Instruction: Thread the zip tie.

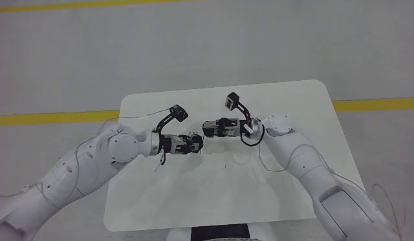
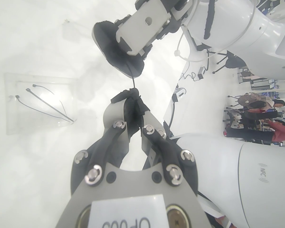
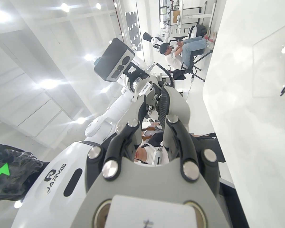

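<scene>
A thin black zip tie runs in a short straight stretch between my two grippers, held above the white table. My left gripper is shut on one end of it, and a small black knob shows at its cloth-covered fingertips. The right gripper, with black padded fingers, is part open around the other end, and the strand comes out from between its pads. In the top view the left gripper and the right gripper meet tip to tip over the table's middle. The right gripper has its fingers a little apart.
A clear flat tray lies on the table beside the grippers with three spare black zip ties in it. The tray's corner shows in the right wrist view too. The table edge runs close behind the right gripper.
</scene>
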Tool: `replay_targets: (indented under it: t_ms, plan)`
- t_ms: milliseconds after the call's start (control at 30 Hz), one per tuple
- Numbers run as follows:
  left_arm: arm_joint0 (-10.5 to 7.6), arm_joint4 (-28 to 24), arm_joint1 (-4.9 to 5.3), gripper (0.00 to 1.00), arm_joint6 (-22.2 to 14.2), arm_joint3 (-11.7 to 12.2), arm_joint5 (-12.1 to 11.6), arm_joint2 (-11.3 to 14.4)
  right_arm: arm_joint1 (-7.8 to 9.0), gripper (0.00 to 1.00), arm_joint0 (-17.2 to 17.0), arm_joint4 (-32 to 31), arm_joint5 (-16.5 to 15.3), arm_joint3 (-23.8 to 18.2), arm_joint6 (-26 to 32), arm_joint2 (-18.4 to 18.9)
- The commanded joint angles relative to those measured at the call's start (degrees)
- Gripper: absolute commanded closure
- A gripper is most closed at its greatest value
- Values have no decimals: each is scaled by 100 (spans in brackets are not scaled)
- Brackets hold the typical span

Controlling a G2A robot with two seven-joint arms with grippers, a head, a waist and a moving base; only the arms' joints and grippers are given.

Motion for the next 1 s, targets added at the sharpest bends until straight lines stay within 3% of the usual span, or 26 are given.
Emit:
replay_targets:
  t_ms: [0,300,700,733,767,800,967]
  plan:
    - [0,0,0,100,0,0,0,0,-3,85,-5,-15,0,-3,9,1]
    - [0,0,0,100,0,0,0,0,-22,100,-17,-59,0,-7,-26,9]
    - [0,0,0,100,0,0,0,0,-32,100,-24,-93,0,-4,-27,60]
    - [0,0,0,86,0,0,0,0,-32,100,-25,-96,0,-3,-28,68]
    - [0,0,0,53,0,0,0,0,-30,100,-25,-96,0,3,-36,80]
    - [0,0,0,2,0,0,0,0,-29,100,-25,-98,0,8,-49,92]
    - [0,0,0,0,0,0,0,0,-12,100,-42,-95,0,42,-152,188]
